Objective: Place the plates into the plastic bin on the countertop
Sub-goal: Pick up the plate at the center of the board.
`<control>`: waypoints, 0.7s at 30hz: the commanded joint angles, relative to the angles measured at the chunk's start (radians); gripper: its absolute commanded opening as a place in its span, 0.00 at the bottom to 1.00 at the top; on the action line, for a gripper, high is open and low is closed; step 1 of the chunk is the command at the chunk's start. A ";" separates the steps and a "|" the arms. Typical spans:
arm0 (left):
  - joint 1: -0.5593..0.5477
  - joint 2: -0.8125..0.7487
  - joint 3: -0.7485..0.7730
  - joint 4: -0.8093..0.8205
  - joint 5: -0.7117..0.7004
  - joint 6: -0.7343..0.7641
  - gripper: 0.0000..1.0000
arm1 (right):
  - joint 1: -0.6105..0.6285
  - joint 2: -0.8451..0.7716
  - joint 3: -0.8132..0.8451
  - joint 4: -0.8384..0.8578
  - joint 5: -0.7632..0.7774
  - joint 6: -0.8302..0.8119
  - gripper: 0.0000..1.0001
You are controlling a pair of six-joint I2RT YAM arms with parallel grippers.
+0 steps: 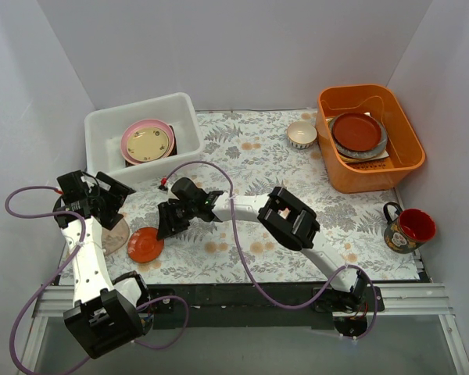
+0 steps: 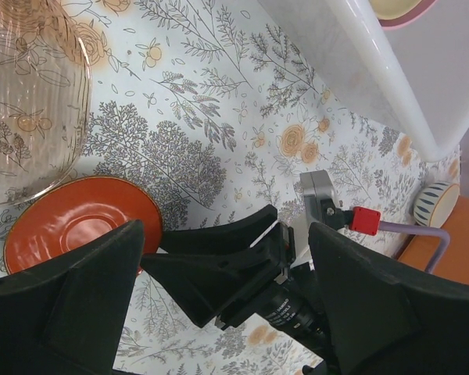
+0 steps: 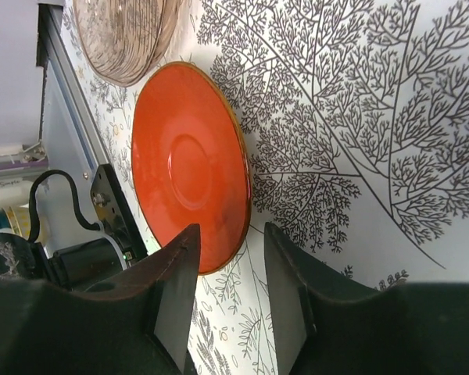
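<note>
The desk's near edge runs just in front of the red-orange saucer. The saucer lies flat on the fern-and-flower cloth, with bare cloth open to its right. Just left of the saucer sits a clear ribbed glass plate, its rim meeting the saucer's or nearly so, partly under the left arm. The left jaws hang above and left of the saucer, spread wide and holding nothing.

The right arm stretches in from the saucer's right. Its jaws are parted and low over the cloth at the saucer's far right rim. In the right wrist view that rim edges into the gap beside one finger; I cannot tell whether they touch.

Beyond the saucer, against the back wall, the plastic bin holds a pink plate with a yellow plate on it. Far right of the saucer stand a small bowl and an orange tub, and a mug by the side wall.
</note>
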 commanded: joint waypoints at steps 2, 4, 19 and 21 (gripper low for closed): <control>0.008 -0.023 0.019 0.001 0.015 0.011 0.86 | 0.014 0.019 0.042 -0.044 -0.008 -0.024 0.44; 0.006 -0.023 0.017 0.001 0.015 0.010 0.86 | 0.016 0.028 0.054 -0.050 -0.011 -0.024 0.41; 0.008 -0.031 0.021 -0.012 -0.016 0.031 0.86 | -0.003 0.020 -0.018 0.021 -0.070 0.015 0.09; 0.008 -0.034 0.013 -0.011 -0.017 0.028 0.86 | -0.020 -0.001 -0.059 0.031 -0.071 0.013 0.09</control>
